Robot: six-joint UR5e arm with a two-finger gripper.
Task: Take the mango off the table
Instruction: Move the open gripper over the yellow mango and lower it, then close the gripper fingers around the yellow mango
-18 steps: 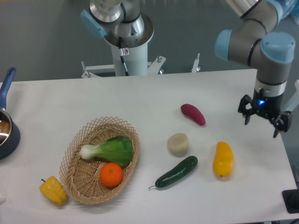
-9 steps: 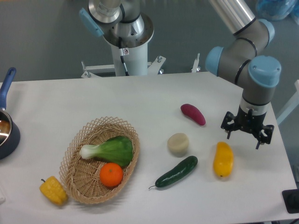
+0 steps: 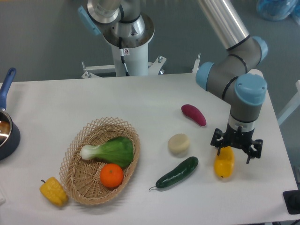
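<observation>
At the far left of the surface a dark pot is sitting at the edge, and a yellow bell pepper is lying just beside a wicker basket that is holding a leafy green and an orange. Moving right, a cucumber is lying on a slant near a pale round lump, with a purple sweet potato farther back. Right of those, the mango is resting on the white top with its long axis running roughly toward and away from the camera, leaning only slightly. The tool is hanging above and to the right of the mango's far end, pointing downward, its fingers spreading apart to either side and gripping nothing. That spread is running crosswise to the fruit's length, so the fingers appear to be lining up across its narrow width. Judging from this, the next move calls for a descent, shifted left toward the fruit's middle.
</observation>
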